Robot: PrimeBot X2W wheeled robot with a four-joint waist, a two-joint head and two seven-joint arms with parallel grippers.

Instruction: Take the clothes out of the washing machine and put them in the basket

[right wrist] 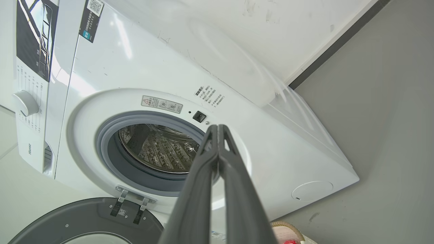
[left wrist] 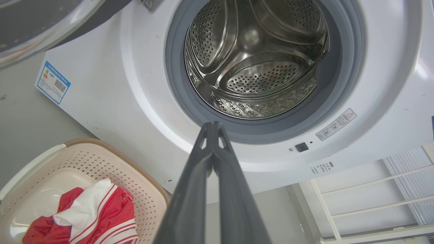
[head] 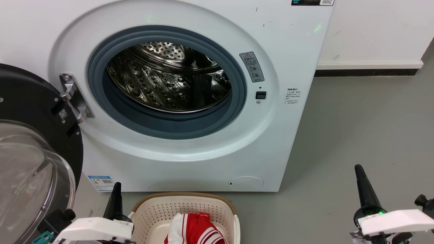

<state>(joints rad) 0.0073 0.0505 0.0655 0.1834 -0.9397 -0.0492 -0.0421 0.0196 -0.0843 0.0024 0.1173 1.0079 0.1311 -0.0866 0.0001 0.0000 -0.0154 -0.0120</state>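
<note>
The white washing machine (head: 291, 47) stands with its glass door (head: 30, 176) swung open to the left; what shows of the steel drum (head: 169, 78) holds no cloth. On the floor in front sits the cream basket (head: 156, 210), holding the red clothes (head: 196, 230) with white stripes and trim. My left gripper (head: 116, 185) is shut and holds nothing, just left of the basket. My right gripper (head: 358, 168) is shut too, over bare floor to the right. The basket (left wrist: 142, 183) and clothes (left wrist: 101, 217) lie at the left wrist view's lower left, beside my left gripper (left wrist: 213, 124). My right gripper (right wrist: 217, 126) points at the machine.
Grey floor (head: 366, 128) stretches to the machine's right, up to a white wall with a dark skirting (head: 366, 72). The open door takes up the room at the lower left. A white shelf frame (left wrist: 373, 196) shows at the left wrist view's lower right.
</note>
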